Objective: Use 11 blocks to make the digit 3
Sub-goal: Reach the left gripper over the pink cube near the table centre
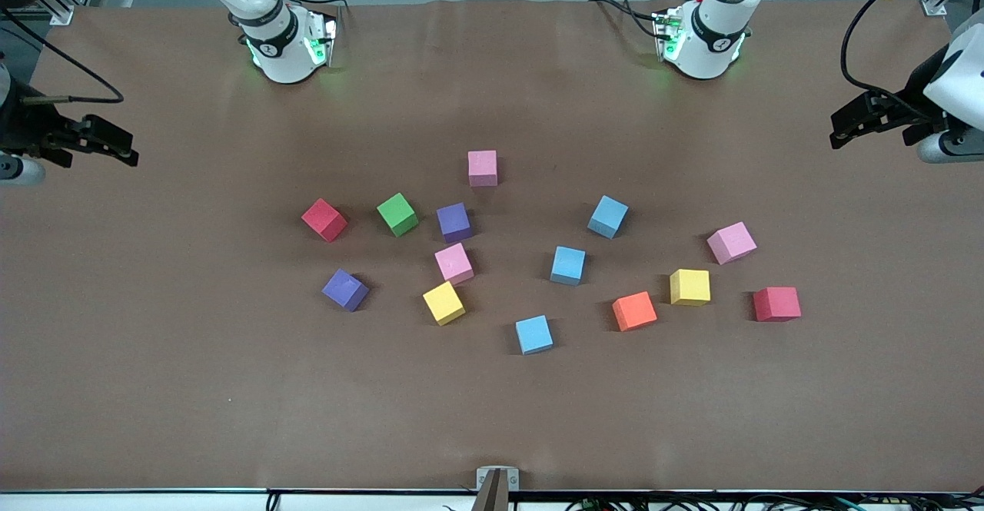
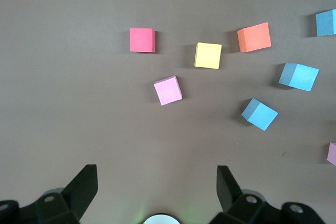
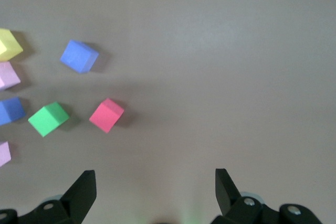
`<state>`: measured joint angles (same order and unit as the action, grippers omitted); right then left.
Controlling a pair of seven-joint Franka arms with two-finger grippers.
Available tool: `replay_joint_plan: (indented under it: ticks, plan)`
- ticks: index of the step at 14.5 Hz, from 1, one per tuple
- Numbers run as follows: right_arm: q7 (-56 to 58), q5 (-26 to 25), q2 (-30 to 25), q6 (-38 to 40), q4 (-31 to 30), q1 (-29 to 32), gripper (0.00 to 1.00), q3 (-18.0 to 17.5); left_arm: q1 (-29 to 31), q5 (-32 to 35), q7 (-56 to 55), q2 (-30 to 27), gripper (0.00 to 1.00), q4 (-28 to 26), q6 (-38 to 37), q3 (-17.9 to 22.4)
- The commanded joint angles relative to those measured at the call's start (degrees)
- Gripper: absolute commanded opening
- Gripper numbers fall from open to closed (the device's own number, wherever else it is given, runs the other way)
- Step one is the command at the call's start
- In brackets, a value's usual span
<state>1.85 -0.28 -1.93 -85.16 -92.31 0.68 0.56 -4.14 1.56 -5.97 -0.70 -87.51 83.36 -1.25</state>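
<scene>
Several blocks lie scattered and apart in the middle of the table, forming no figure. Among them are a green block [image 1: 397, 214], an orange block [image 1: 634, 311], two purple blocks [image 1: 454, 222] [image 1: 345, 290], two yellow blocks [image 1: 443, 303] [image 1: 689, 287], three light blue blocks [image 1: 607, 216] [image 1: 568, 265] [image 1: 533, 334] and three pink blocks [image 1: 483, 167] [image 1: 453, 263] [image 1: 731, 242]. My left gripper [image 1: 842, 128] [image 2: 157, 182] hangs open and empty over the left arm's end of the table. Over the right arm's end, my right gripper [image 1: 127, 150] [image 3: 156, 182] is also open and empty.
Two red cubes lie at the outer ends of the scatter, one [image 1: 324, 220] beside the green block and one [image 1: 777, 303] beside a yellow block. Brown table surface [image 1: 492, 419] stretches bare between the blocks and the edge nearest the front camera.
</scene>
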Motion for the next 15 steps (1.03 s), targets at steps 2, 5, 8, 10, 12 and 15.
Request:
replay_joint_plan:
  ticks: [2,5,8,10,12,15]
  plan:
    - [-0.09,0.54,-0.88,4.90,2.57,1.25,1.00,-1.18,0.27,0.47,-0.10,0.26,1.00,1.37,-1.18,-0.15]
    - [0.61,0.54,-1.76,4.48,3.10,1.34,1.00,-1.35,0.27,0.73,-0.01,0.43,1.00,1.37,-1.18,-0.24]
    - [0.62,0.54,-4.48,4.03,2.40,1.34,1.00,-1.09,-0.60,1.17,-0.27,1.48,1.00,1.37,-0.48,-0.33]
    - [0.53,0.63,-4.49,4.38,2.48,1.34,1.00,-1.17,-1.04,0.20,-0.45,2.71,1.00,0.76,0.75,-0.85]
    - [0.44,0.71,-4.57,4.21,2.48,1.25,1.00,-1.26,-1.04,-1.46,-0.71,4.03,1.00,0.49,1.37,-0.94]
    - [0.44,1.42,-4.57,4.12,2.83,1.34,1.00,-1.18,-1.57,-2.08,-1.49,5.52,1.00,0.06,2.51,-1.47]
